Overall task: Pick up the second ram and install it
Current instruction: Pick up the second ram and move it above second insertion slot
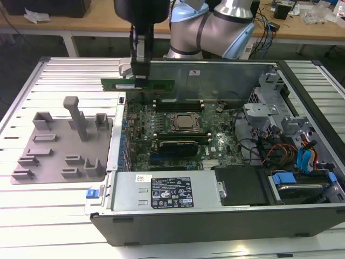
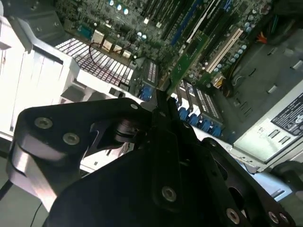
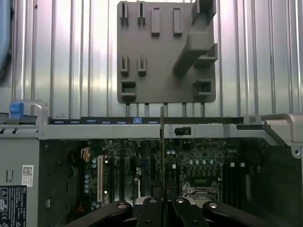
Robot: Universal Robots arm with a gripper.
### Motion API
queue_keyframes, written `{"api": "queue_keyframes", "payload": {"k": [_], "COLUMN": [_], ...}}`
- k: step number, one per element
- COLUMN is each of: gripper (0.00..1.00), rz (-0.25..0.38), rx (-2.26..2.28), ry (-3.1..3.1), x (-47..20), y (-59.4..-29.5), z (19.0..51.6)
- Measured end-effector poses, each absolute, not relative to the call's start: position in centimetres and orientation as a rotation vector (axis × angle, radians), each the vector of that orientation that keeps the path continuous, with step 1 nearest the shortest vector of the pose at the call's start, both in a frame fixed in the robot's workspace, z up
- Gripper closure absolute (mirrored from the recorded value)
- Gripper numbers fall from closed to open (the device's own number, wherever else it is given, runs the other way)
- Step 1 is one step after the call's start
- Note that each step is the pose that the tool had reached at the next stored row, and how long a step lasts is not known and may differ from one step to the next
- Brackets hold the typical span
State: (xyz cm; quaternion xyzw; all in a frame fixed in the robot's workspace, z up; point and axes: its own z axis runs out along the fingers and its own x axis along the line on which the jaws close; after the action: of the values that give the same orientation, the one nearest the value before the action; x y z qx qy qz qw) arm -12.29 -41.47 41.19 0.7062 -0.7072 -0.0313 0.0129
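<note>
The second ram (image 1: 141, 84), a thin green stick, hangs level in the air over the far corner of the open computer case (image 1: 302, 81), on the exterior view's left. My gripper (image 1: 139, 77) is shut on the stick's middle from above. The first wrist view has the ram (image 3: 162, 142) edge-on, rising from the gripper (image 3: 164, 191) over the motherboard. In the second wrist view the green stick (image 2: 188, 61) reaches out past the black fingers (image 2: 158, 106). Below lie the dark memory slots (image 1: 183, 102) and the square metal CPU socket (image 1: 186, 121).
A grey parts holder (image 1: 59, 143) with upright posts sits on the slatted table at the exterior view's left. Inside the case are a long black card (image 1: 175, 145), the power supply (image 1: 161, 191), and cables with drive bays (image 1: 302, 156) at the right.
</note>
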Motion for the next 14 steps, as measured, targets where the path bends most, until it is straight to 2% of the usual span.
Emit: {"api": "queue_keyframes", "payload": {"k": [14], "gripper": [0.89], "rz": [-0.108], "rx": [2.196], "ry": [-2.2], "x": [-5.2], "y": [-40.3], "z": [40.6]}}
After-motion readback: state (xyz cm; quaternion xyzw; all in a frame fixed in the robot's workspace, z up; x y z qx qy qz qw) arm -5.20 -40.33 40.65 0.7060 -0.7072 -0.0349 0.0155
